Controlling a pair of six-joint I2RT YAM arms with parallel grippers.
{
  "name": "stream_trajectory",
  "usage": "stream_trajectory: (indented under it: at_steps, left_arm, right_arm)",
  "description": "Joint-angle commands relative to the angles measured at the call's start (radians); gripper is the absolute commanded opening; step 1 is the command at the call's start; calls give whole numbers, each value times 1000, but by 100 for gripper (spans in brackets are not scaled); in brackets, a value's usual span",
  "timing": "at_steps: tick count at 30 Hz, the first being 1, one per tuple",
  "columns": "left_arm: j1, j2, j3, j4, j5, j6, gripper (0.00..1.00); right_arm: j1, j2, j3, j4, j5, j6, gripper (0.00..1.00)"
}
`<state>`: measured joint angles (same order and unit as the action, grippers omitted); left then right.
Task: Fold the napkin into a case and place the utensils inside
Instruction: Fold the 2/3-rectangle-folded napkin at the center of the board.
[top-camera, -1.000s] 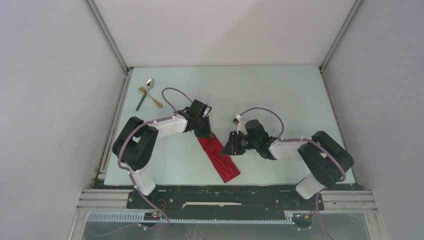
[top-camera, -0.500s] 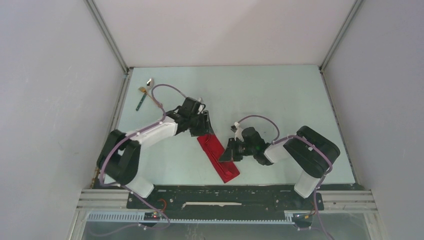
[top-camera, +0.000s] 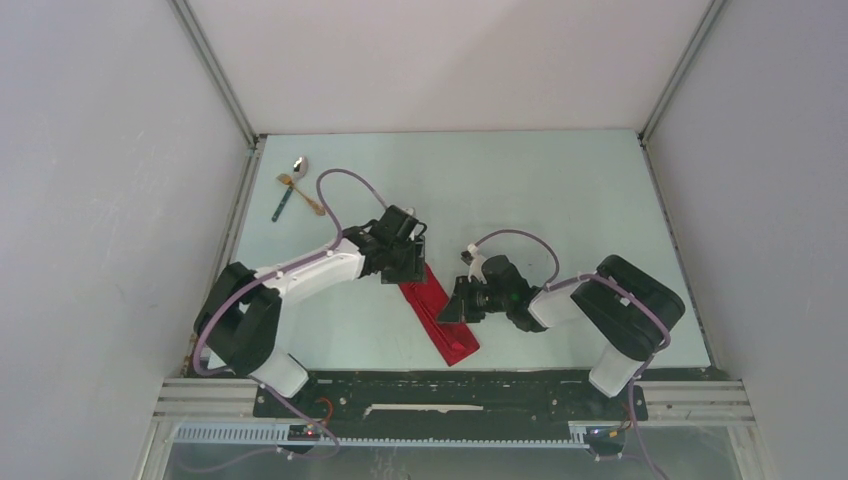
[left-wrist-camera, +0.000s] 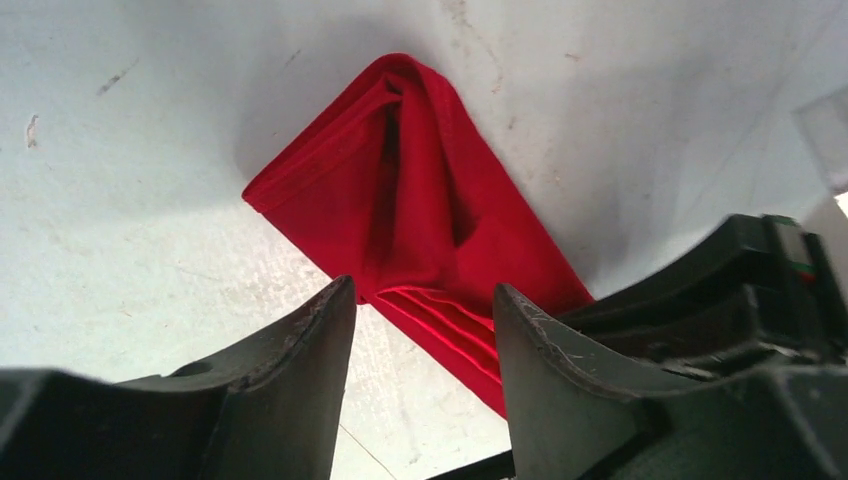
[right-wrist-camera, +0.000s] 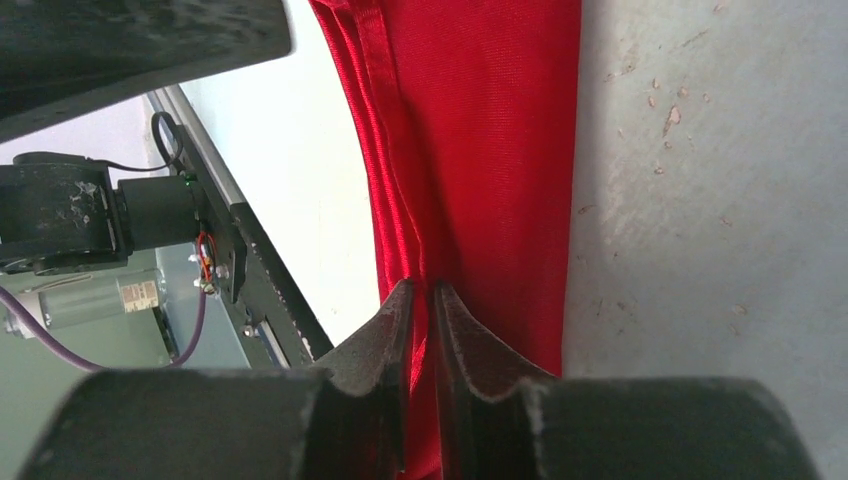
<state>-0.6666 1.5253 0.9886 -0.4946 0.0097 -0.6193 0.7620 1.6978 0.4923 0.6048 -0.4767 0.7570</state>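
The red case (top-camera: 440, 315) lies flat on the table (top-camera: 560, 190) as a long, narrow packet. It is set at a slant in front of the two arms, with its far end toward the left arm and its near end close to the table's front edge. The left fingers (left-wrist-camera: 300, 380) stand well apart over that far end — red cloth shows in the gap between them, and nothing is clamped. The end below them is puckered, with a deep crease running down its middle and stacked hems along one long side. The right fingers (right-wrist-camera: 480, 360) come in from the packet's right side, about halfway along it, and are drawn almost together. A thin strip of red fills the slit between their tips, so they seem to be pinching a fold of the case, though which layer cannot be told. The utensils lie well apart from all this, close together in the far left corner of the table — the teal-handled silver spoon (top-camera: 299, 163) and the gold fork (top-camera: 305, 198).
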Motion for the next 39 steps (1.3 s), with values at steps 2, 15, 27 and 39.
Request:
stream_trajectory:
  at_steps: [2,15,27,39]
  left_arm:
    - [-4,43,62,-26,-59,18,57]
    - [1,65,41,17,-83,-12,31]
    - [24,-87,-65,56,-21,-46,47]
    - [48,-76,-110,150,73,-69,33]
  right_arm:
    - [10,-60,7,-41,32,-53,21]
    - [67,-126,-3,-151,79,-83,17]
    - [80,-165,-3,-209,113,-122,9]
    - [79,-164,-3,-202,109,-116,8]
